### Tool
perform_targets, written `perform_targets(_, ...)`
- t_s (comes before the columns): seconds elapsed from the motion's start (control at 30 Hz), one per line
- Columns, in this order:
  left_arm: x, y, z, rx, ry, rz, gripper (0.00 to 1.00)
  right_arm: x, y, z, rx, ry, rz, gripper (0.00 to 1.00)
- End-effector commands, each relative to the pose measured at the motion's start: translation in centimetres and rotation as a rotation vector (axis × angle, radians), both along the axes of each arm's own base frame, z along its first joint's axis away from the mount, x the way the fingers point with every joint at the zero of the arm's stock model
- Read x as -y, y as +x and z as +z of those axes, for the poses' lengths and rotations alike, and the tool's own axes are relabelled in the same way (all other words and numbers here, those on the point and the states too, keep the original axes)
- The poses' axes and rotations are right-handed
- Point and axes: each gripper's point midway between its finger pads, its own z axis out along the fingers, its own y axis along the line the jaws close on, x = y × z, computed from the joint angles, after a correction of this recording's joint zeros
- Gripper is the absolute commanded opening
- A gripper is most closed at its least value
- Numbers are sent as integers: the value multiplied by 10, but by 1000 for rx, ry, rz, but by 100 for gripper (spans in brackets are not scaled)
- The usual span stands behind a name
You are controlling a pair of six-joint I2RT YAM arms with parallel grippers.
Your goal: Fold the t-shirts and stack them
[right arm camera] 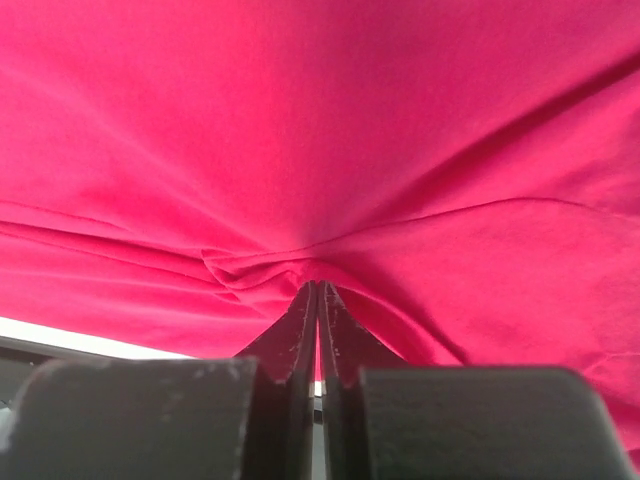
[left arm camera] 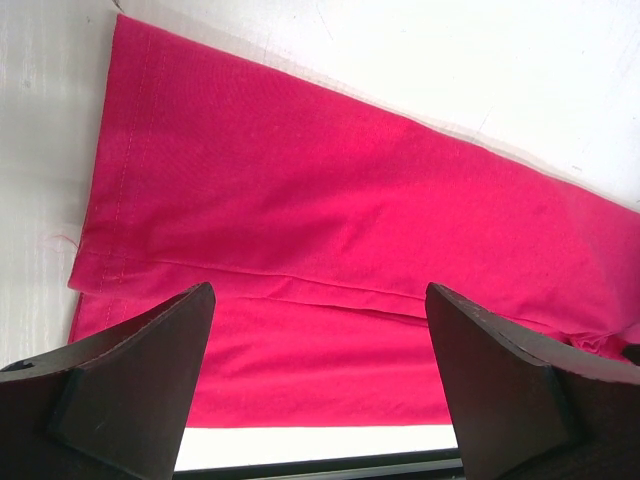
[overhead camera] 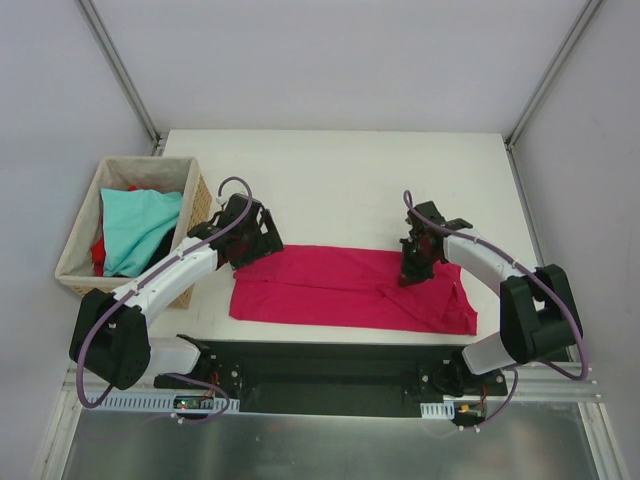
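Note:
The crimson-magenta t-shirt (overhead camera: pixel 340 288) lies folded into a long band across the near middle of the table. My left gripper (overhead camera: pixel 252 243) hovers open over its left end; the left wrist view shows the cloth (left arm camera: pixel 330 230) between the spread fingers (left arm camera: pixel 130 380), touching nothing. My right gripper (overhead camera: pixel 412 272) is shut on a pinched fold of the same shirt (right arm camera: pixel 300 150) near its right part, and the cloth puckers at the fingertips (right arm camera: pixel 318 290). The light teal t-shirt (overhead camera: pixel 138 225) and a red one (overhead camera: pixel 98 250) lie in the wicker basket.
The wicker basket (overhead camera: pixel 82 228) stands at the table's left edge, close beside my left arm. The white table (overhead camera: pixel 340 185) stretches behind the shirt. A black rail (overhead camera: pixel 330 365) runs along the near edge.

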Motion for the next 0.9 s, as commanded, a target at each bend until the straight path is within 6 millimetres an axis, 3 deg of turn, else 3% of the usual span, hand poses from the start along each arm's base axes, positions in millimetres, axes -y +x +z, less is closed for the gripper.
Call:
perform_targets(0.0,-2,4,4,27,10,11,87,-11,-12,4,-11,35,8,1)
perform_targets(0.3,-1,3,3,21,13,2,87,-35,-41,19,7,52,35,1)
perform_targets(0.5,-2,3,1,19,21,-2,87,-43,-70,5,-49,6,99,4)
perform_targets(0.6,-2,3,0,18,23,-6,87,-46,-85,-1,-91,-28,151,23)
perform_targets(0.63,-3,3,0,17,25,-7,87,-50,-85,2,-88,-22,166,42)
perform_targets(0.7,-3,2,-1,16,26,-9,87,-50,-89,7,-93,-36,187,58)
perform_targets(0.73,-3,2,-1,15,29,-11,87,-52,-89,13,-86,-28,194,68)
perform_targets(0.87,-3,1,-2,12,30,-15,87,-63,-69,62,34,20,204,86)
